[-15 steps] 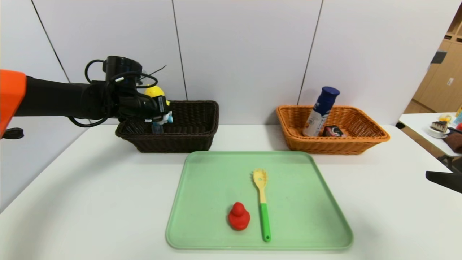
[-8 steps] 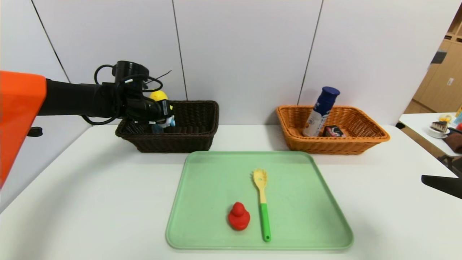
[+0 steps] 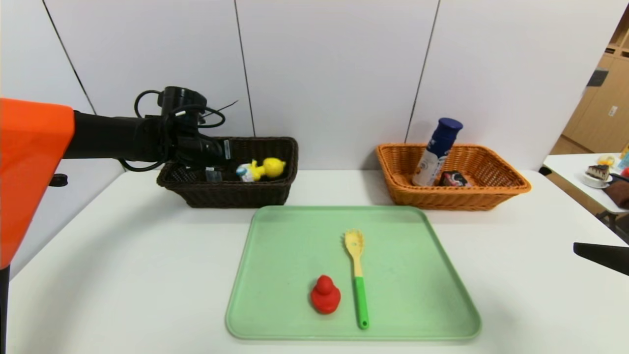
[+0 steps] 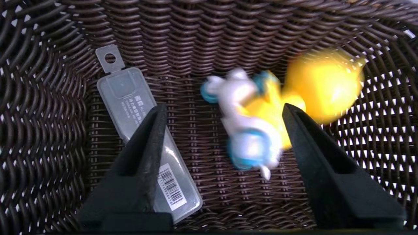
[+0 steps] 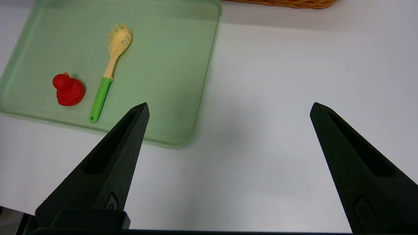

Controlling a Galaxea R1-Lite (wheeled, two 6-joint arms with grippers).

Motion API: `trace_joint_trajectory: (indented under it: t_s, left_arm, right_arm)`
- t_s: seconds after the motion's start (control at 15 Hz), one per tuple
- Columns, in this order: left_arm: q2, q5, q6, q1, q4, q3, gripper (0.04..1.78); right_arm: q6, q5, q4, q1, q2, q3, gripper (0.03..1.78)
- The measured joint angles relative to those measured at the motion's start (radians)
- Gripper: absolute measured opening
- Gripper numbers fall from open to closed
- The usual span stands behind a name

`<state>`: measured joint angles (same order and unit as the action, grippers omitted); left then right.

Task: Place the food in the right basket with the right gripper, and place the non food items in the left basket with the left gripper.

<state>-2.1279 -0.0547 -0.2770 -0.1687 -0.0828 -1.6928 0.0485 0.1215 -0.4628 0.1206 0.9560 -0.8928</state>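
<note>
My left gripper [image 3: 216,158] hangs open and empty over the dark brown basket [image 3: 255,194]. The yellow duck toy [image 3: 260,169] lies on its side inside that basket; in the left wrist view it [image 4: 277,107] is blurred between my open fingers [image 4: 153,130]. The grey barcoded case [image 4: 143,130] lies on the basket floor beside it. The red duck [image 3: 325,295] and the yellow pasta fork with green handle [image 3: 357,273] lie on the green tray [image 3: 432,295]. The white and blue bottle [image 3: 436,150] and the black carton [image 3: 454,178] sit in the orange basket [image 3: 501,189]. My right gripper [image 5: 228,109] is open and empty over the bare table right of the tray.
The two baskets stand at the back of the white table [image 3: 123,255], near the wall. A side table [image 3: 585,172] with a cake plate stands at the far right.
My left gripper has opened and let go of the yellow duck toy, which has dropped into the dark brown basket. The left arm has shifted slightly right and lower. The right fingertip has crept slightly lower.
</note>
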Motion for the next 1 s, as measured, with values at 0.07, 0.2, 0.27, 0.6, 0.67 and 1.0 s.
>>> trace_joint_trajectory:
  t_s: [0.07, 0.2, 0.27, 0.6, 0.67, 1.0]
  left_arm:
    - [0.017, 0.000, -0.001, 0.000, -0.003, 0.000, 1.34]
    - [0.084, 0.001, -0.001, -0.007, -0.026, 0.004, 1.42]
    - [0.137, 0.001, 0.000, -0.014, -0.066, 0.006, 1.45]
    - [0.470, 0.009, 0.030, -0.101, -0.481, 0.059, 1.57]
    - [0.533, 0.020, 0.031, -0.150, -0.562, 0.087, 1.59]
    - [0.716, 0.199, -0.063, -0.531, -0.710, 0.229, 1.64]
  right_arm:
    - [0.000, -0.002, 0.000, -0.001, -0.001, 0.000, 1.70]
    - [0.000, -0.010, -0.001, -0.001, -0.004, -0.008, 1.70]
    - [0.001, -0.019, -0.005, -0.006, -0.006, -0.017, 1.70]
    - [-0.001, -0.044, -0.036, -0.035, 0.013, -0.103, 1.71]
    - [-0.001, -0.039, -0.070, -0.036, 0.023, -0.129, 1.71]
    - [0.032, 0.051, -0.286, -0.035, 0.074, -0.196, 1.71]
